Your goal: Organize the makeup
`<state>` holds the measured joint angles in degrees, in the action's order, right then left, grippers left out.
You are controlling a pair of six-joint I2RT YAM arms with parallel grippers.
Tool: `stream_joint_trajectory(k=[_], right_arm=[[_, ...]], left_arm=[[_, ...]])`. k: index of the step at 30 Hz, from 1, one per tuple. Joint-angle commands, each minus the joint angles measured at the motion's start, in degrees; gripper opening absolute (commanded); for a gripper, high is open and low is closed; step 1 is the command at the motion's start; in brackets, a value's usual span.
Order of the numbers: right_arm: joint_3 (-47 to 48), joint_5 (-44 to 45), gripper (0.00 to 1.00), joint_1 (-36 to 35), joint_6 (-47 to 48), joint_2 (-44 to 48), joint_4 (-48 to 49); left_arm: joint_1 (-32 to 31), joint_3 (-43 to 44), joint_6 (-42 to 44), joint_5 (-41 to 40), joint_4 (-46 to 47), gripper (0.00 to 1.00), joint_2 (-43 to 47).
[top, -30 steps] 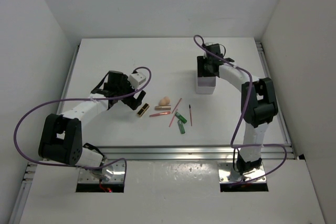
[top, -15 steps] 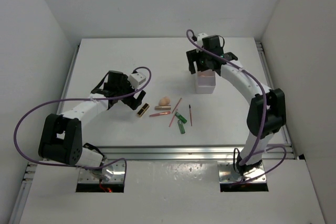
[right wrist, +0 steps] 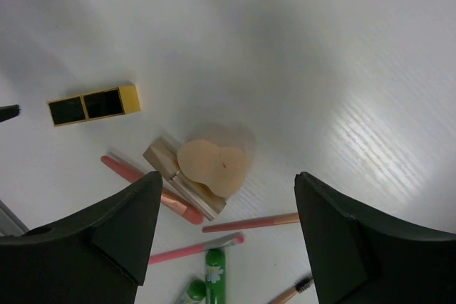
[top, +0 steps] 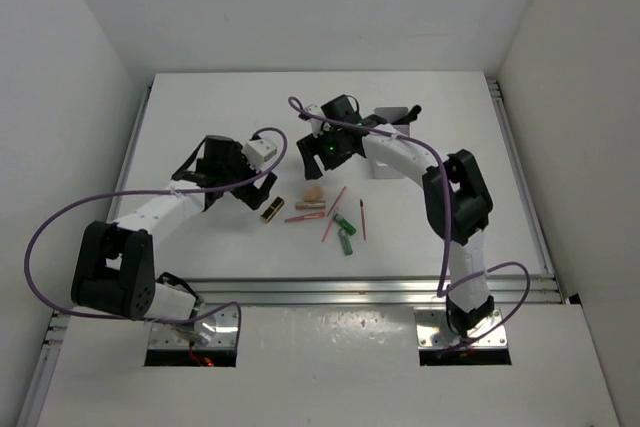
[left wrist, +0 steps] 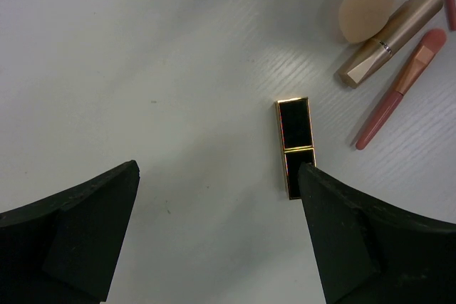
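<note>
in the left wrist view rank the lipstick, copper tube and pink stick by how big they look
1. copper metallic tube: long and thickest
2. thin pink stick: about as long, close call
3. black-and-gold lipstick case: shortest

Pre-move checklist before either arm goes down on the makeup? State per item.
1. Left gripper open: ok, nothing between its fingers.
2. Black-and-gold rectangular lipstick centred under the left gripper: not ok, it lies off centre, close by one finger.
3. Right gripper open: ok, fingers wide apart and empty.
4. Beige egg-shaped sponge below the right gripper: ok, it shows between the fingers in the wrist view.
5. Sponge free of its neighbours: not ok, it rests against the copper tube.
6. Room in the white rectangular box: cannot tell, the right arm covers it.
</note>
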<state>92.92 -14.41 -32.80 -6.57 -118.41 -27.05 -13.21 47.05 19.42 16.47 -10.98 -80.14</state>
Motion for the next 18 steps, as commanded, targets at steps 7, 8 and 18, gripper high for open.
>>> stream_joint_trajectory(k=[7, 8, 18], right_arm=[[-1.2, 0.8, 0.59, -1.3, -4.3, -2.6, 0.2], [-1.7, 0.1, 0.59, -1.2, -4.4, -2.4, 1.0], [-4.8, -5.5, 0.52, -1.3, -8.5, -5.3, 3.0]], left_arm=[[-0.5, -1.7, -0.2, -0.3, 1.3, 1.00, 2.8], [-0.5, -2.2, -0.2, -0.3, 1.3, 1.00, 2.8], [-0.5, -2.8, 0.4, -0.3, 1.8, 1.00, 2.8]])
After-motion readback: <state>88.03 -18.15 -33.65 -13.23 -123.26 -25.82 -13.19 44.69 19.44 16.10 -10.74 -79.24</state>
